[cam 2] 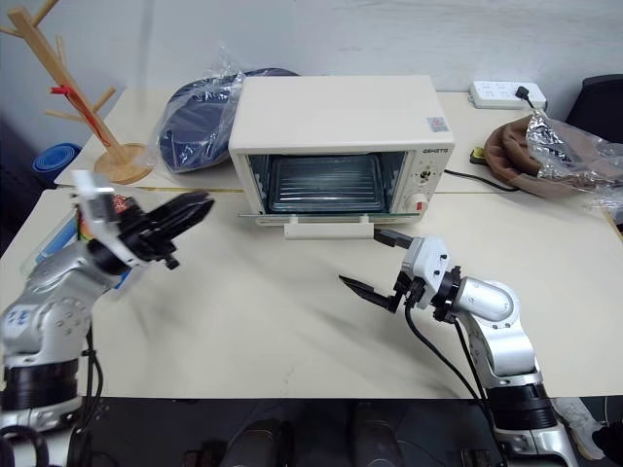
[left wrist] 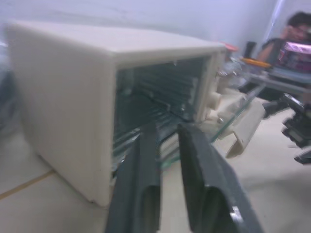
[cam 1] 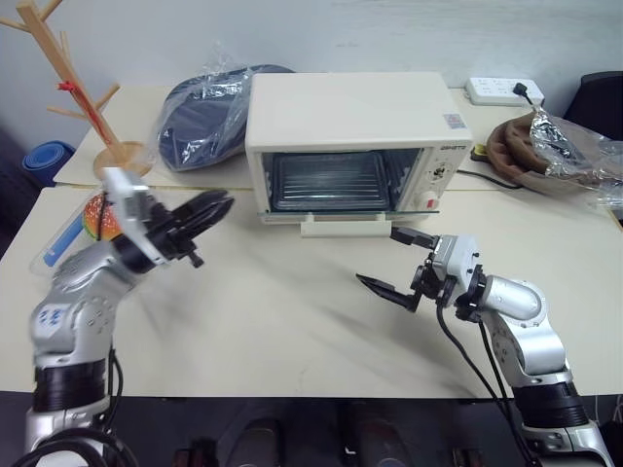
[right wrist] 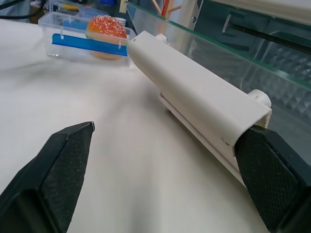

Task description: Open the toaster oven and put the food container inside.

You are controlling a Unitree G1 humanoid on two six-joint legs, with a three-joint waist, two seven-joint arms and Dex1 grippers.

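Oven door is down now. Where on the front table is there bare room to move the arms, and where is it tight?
The widest bare stretch is the table between the left gripper and right gripper, in front of the toaster oven. It is tight at the lowered door handle beside the right gripper, and at the left edge, where the food container sits behind the left arm.

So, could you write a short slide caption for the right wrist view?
Open right gripper beside the lowered oven door's white handle; food container waits behind on the table.
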